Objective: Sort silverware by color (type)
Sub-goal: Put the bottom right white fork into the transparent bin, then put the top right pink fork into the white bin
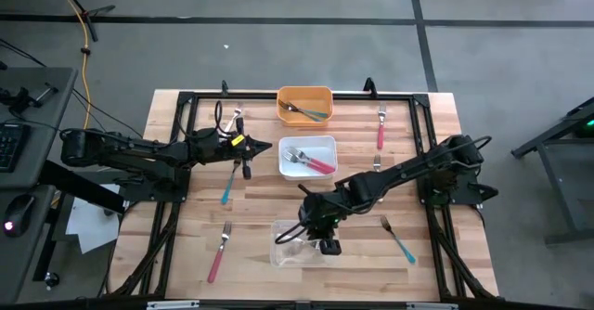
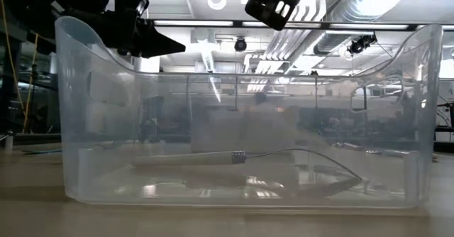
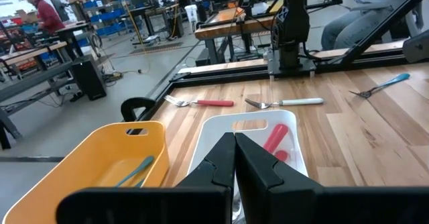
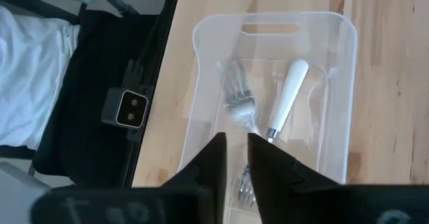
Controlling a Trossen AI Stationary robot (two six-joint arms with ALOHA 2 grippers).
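Clear bin (image 2: 241, 152) — white-handled fork (image 4: 287, 96) inside, blurred; right hand (image 4: 236, 158) slightly apart above; left hand (image 3: 234, 158) together.

Grey concrete floor (image 1: 278, 32) w/ dark seams; workshop benches (image 3: 40, 56), blue storage bins (image 3: 110, 13), ceiling strip lights (image 2: 206, 24).

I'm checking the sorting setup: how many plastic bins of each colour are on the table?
Orange plastic bin: 1
White plastic bin: 1
Clear plastic bin: 1
Total: 3
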